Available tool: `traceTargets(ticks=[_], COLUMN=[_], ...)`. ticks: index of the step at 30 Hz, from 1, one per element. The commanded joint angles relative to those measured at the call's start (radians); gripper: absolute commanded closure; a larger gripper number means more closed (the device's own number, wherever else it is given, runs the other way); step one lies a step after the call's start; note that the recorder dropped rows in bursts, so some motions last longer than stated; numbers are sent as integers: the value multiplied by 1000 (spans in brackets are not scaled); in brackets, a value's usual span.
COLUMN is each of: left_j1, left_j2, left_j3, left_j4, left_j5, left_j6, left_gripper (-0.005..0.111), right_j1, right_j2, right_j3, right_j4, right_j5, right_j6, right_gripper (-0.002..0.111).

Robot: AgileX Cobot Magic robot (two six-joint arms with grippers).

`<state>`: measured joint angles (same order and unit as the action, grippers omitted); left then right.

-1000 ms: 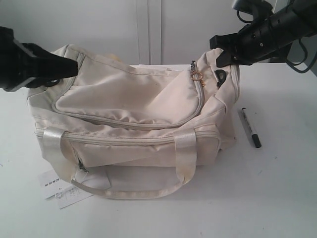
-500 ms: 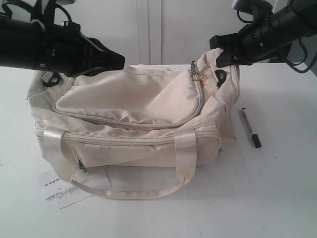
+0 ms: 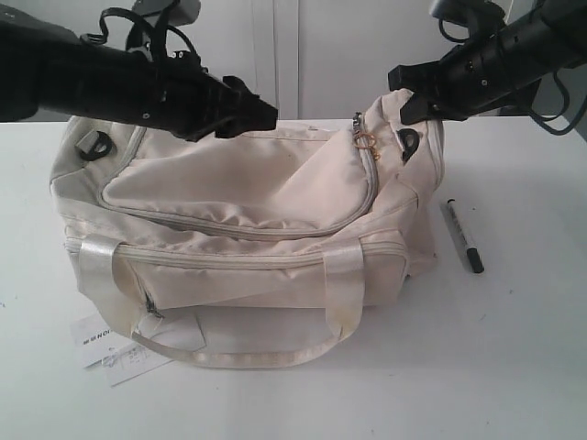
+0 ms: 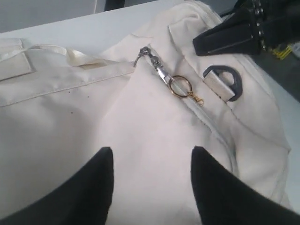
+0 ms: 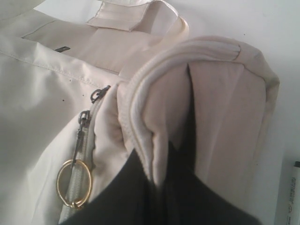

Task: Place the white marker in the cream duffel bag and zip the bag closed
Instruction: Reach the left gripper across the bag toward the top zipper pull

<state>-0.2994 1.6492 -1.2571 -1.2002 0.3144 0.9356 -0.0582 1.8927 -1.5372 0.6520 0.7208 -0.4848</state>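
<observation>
The cream duffel bag (image 3: 238,183) lies on the white table, its zipper pull with a gold ring (image 3: 364,139) near the bag's right end. Beside that end, on the table, lies the white marker (image 3: 463,236), black cap toward the front. My left gripper (image 3: 260,103) hovers open over the bag's top panel (image 4: 140,122), short of the gold ring (image 4: 178,86), with nothing between its fingers. My right gripper (image 3: 401,94) is shut on a fold of the bag's end fabric (image 5: 145,136), holding it up. The marker's tip (image 5: 290,192) shows at the edge of the right wrist view.
A white paper tag (image 3: 115,353) sticks out from under the bag's front left. Strap handles (image 3: 344,284) hang over the front. Black D-rings sit at the left end (image 3: 96,145) and right end (image 4: 225,82). A pale wall stands behind the table.
My left arm has swung rightward from the bag's left end to above its top, and its jaws have opened. The right gripper and marker have not moved.
</observation>
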Motion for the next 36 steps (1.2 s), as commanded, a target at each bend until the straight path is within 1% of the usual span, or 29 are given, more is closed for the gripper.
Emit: traceTargets(ticks=[1,3,4,7,11,18,24,27,31,36], left_j1=[-4,-4,-4,-4,-10,-55,-100,-104,-104,-111], left_j2=[71,103,121,170,221,286,348,378,414,438], left_j3=[-31,-44,-53,-87,-125,-203,-259,-288,-325,-372], left_j4=[-320,-412,-434,-457,-544,-544,-544,-544,-544,-544], left_j5=[27,44,59,103,136,122,46,34,34,44], left_j6=[7,7,7,3,3,3,3,3,-45,-51], left_gripper=[41,39,38,38,40,40,40,40,43,43], right_j1=[0,0,0,0,0,0,0,0,0,0], right_j2=[-15,-15,-15,-15,-15,-15,-15,-15,-15,-15], right_j3=[2,2,2,2,2,2,2,2,2,2], right_j4=[4,4,4,4,4,4,4,4,4,4], right_j5=[-5,-5,-5,-5,-3,-5,-7,-7,-7,-7], right_j6=[-8,-8,-8,0,0,-6,-6,-6,-6,-6], right_gripper=[108,108,108,108,108,108,108,108,108,108])
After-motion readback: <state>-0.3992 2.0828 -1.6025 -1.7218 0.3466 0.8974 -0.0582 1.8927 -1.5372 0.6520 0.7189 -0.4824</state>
